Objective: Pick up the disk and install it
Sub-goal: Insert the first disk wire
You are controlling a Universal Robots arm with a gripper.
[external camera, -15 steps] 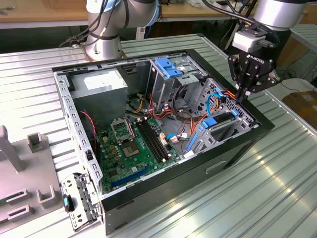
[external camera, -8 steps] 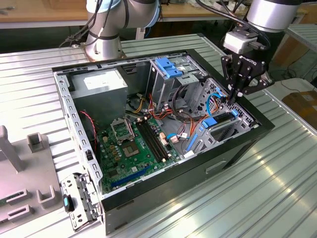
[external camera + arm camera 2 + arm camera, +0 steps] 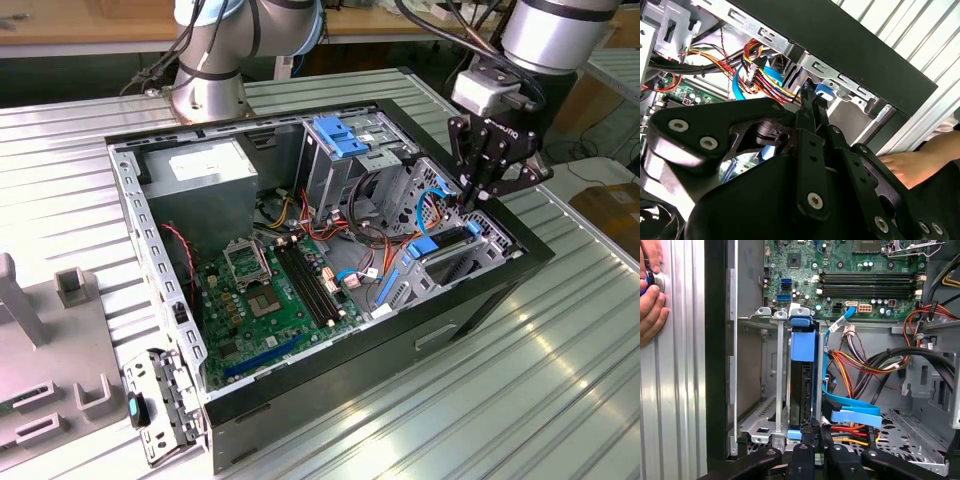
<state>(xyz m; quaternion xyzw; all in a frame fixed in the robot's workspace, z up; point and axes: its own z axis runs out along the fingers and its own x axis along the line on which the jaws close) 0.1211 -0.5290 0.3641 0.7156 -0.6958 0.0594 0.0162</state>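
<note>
The disk [image 3: 801, 385] stands on edge in a slot of the grey drive cage [image 3: 760, 415], with its bright blue carrier rail [image 3: 803, 342] across its far end. My gripper [image 3: 817, 432] is shut, and its tips rest against the disk's near end at the cage mouth. In the exterior view the gripper [image 3: 468, 205] reaches down into the cage at the open computer case's right end, just above the disk [image 3: 447, 240]. In the second wrist view the closed fingers [image 3: 812, 107] end at a blue piece of the rail [image 3: 823, 90].
The open black computer case [image 3: 330, 385] lies on a ribbed metal table [image 3: 560, 380]. Loose cables [image 3: 860, 365] crowd the space beside the cage, past them the green motherboard [image 3: 270, 290]. A person's hand [image 3: 650, 295] rests outside the case wall. Grey fixtures [image 3: 70, 290] stand at the exterior view's left.
</note>
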